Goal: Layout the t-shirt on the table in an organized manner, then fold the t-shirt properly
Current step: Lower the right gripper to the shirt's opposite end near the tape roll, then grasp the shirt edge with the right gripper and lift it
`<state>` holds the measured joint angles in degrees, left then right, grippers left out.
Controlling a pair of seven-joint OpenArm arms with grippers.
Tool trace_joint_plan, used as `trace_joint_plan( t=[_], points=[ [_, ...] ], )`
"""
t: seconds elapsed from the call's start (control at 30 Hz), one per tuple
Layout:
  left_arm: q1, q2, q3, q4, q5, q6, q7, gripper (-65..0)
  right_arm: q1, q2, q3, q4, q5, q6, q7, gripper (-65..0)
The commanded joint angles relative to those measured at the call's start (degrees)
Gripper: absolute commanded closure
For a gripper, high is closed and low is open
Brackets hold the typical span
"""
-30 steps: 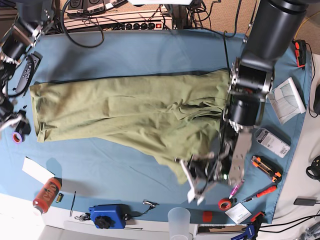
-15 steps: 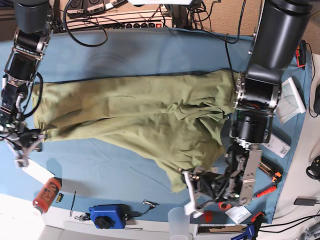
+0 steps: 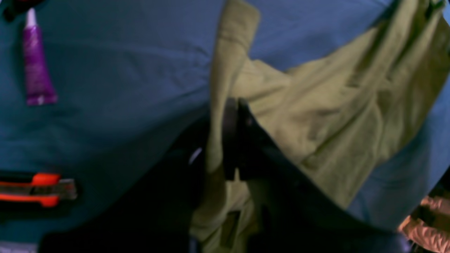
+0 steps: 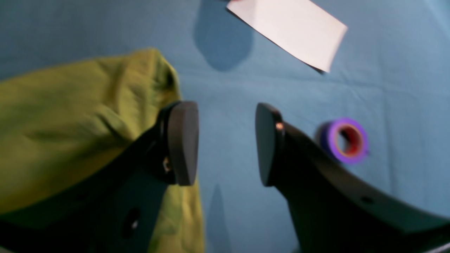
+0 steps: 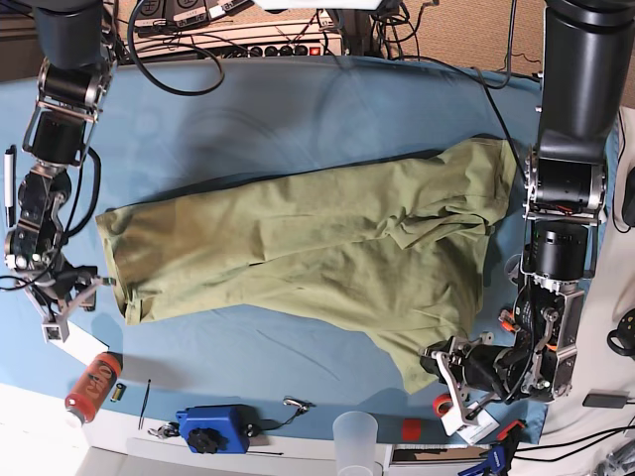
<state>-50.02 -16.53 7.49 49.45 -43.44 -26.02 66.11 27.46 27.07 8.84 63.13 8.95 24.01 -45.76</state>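
In the base view, the right gripper [image 5: 69,297] stands at the far left with its jaws apart and nothing between them. The olive t-shirt [image 5: 298,253] begins just beside it and stretches rightward across the blue table [image 5: 298,109], rumpled. A purple tape roll [image 4: 344,140] lies near that gripper's other side. At the shirt's lower right corner, the left gripper [image 3: 232,137] is clamped on the t-shirt's edge.

The t-shirt [image 5: 317,248] has slid toward the frame's right, its left edge now well in from the counter [image 5: 298,109] edge. The right pincer [image 4: 225,144] has let go and spread; the left pincer [image 5: 442,365] has moved right, dragging the hem.
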Motion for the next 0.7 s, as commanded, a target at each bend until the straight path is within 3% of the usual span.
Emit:
trace_joint_plan(
  t=[0.0,0.3,0.47,0.57,0.67],
  points=[
    [-2.5,-0.1,-0.2,1.0,-1.6,-0.6,-0.9,0.0,2.6,0.2,0.2,-0.3,0.0,0.0,2.1,-26.2],
    [-2.5,0.0,-0.2,1.0,-1.9,-0.9,0.1,0.0,13.6,-4.7,0.2,-22.5,-3.2,-0.3,8.3,-26.2],
    [-2.5,0.0,-0.2,1.0,-1.9,-0.9,0.0,0.0,13.8,-7.1,0.2,-23.1,-6.3,-0.6,10.7,-26.1],
    [-2.5,0.0,-0.2,1.0,-2.6,-0.9,0.1,0.0,13.3,-8.2,0.2,-23.1,-9.4,-4.1,11.0,-26.1],
    [-2.5,0.0,-0.2,1.0,-4.6,-0.9,0.1,0.0,13.2,-8.2,0.2,-23.1,-9.7,-4.8,11.0,-26.1]
  ],
)
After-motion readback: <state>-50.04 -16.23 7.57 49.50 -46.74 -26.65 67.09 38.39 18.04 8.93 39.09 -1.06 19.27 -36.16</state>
